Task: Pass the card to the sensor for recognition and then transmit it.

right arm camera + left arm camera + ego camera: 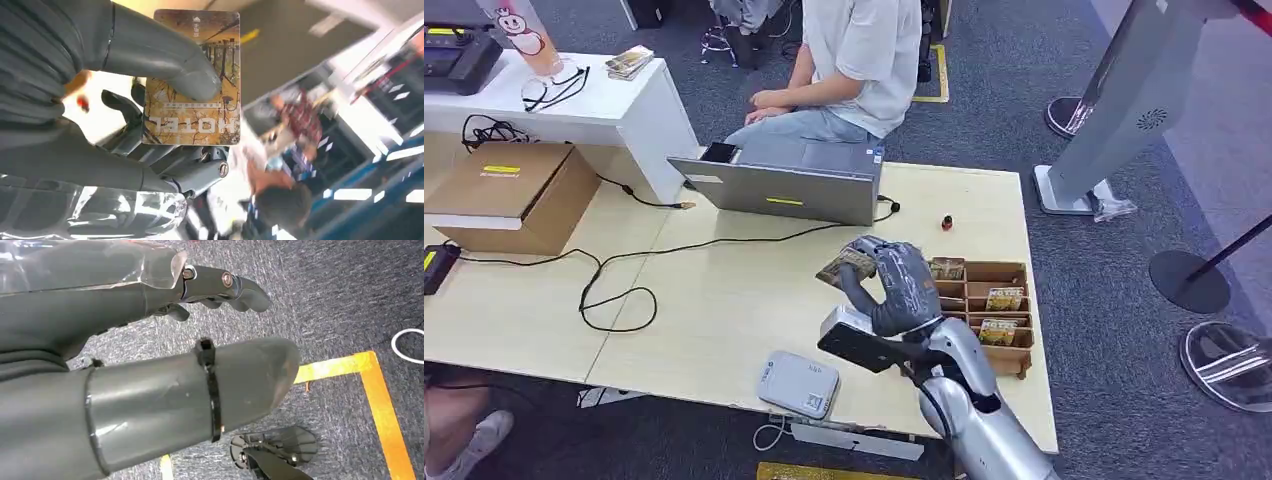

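Observation:
My right hand is raised over the wooden table, left of the card box, and pinches a brown hotel card between thumb and fingers. The right wrist view shows the card close up, thumb pressed on its printed face. A small grey card sensor lies near the table's front edge, below and left of the hand. My left hand hangs over grey carpet, fingers slightly curled and holding nothing.
A wooden compartment box with more cards stands at the table's right. A grey laptop sits at the far edge with a seated person behind it. Black cables cross the left half. A cardboard box lies far left.

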Controlling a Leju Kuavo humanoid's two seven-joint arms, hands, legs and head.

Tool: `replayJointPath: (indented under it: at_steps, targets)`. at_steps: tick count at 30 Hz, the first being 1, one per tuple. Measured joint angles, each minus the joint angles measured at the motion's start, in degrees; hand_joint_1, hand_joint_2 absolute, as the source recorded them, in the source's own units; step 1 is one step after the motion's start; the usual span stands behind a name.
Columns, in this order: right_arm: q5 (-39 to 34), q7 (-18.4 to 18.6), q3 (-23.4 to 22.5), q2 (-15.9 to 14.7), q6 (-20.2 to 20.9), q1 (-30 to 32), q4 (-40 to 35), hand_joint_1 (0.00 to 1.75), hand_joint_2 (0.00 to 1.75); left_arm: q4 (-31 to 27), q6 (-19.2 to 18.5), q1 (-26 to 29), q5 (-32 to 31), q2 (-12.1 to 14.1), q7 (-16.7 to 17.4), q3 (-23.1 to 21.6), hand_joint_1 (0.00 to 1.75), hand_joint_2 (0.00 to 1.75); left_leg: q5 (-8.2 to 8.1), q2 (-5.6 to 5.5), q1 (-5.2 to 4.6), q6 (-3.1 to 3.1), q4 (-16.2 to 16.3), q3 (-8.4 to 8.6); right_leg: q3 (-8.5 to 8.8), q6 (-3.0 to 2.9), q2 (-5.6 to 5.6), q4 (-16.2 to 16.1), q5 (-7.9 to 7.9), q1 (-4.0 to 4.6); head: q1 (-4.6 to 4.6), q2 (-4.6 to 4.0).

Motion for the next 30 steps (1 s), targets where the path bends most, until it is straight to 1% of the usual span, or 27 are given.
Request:
replayJointPath:
  at_steps: [6,11,18,24,30]
  targets:
    - [-13.14,-0.76,0.0,-0.22,10.67,0.96,-2.62,1.75,1.75,0.0,-0.85,0.0,-0.55,0.48,0.33,-0.37,0.0,0.0,0.0,0.0,0.0,0.0,0.0,0.0,0.0,0.0,0.0,0.0,0.0,0.0,-0.02,0.0]
    - [-20.24,-1.33,0.02,-0.63,15.94,1.45,-3.78,1.75,1.75,0.0,-1.2,0.16,-0.55,0.92,0.0,-0.81,0.0,0.0,0.0,0.0,0.01,0.0,0.0,0.0,0.0,0.0,0.0,0.0,0.0,0.0,0.0,0.0]
    - [-25.46,-2.36,0.57,-0.94,20.04,1.53,-4.24,1.75,1.75,0.0,-0.79,0.07,-0.39,0.7,-0.11,-1.31,0.0,0.0,0.0,0.0,0.0,0.0,0.0,0.0,0.0,0.0,0.0,0.0,0.0,0.0,0.0,0.0]
    - [-30.79,-2.8,2.76,-0.96,24.43,1.07,-3.89,1.75,1.75,-0.02,0.15,-1.59,0.7,-1.23,1.7,-1.38,0.0,0.0,0.0,-0.02,0.0,0.0,0.0,0.0,0.02,0.0,-0.02,0.0,0.0,0.0,0.0,0.0]
    - [-32.56,-2.8,5.36,-0.96,25.76,0.26,-2.51,1.75,1.75,-0.07,1.75,-2.38,1.62,-3.13,1.77,-1.4,0.0,0.0,0.0,-0.01,0.0,0.0,0.01,0.01,0.02,0.0,-0.02,0.0,0.01,-0.01,-0.02,0.0]
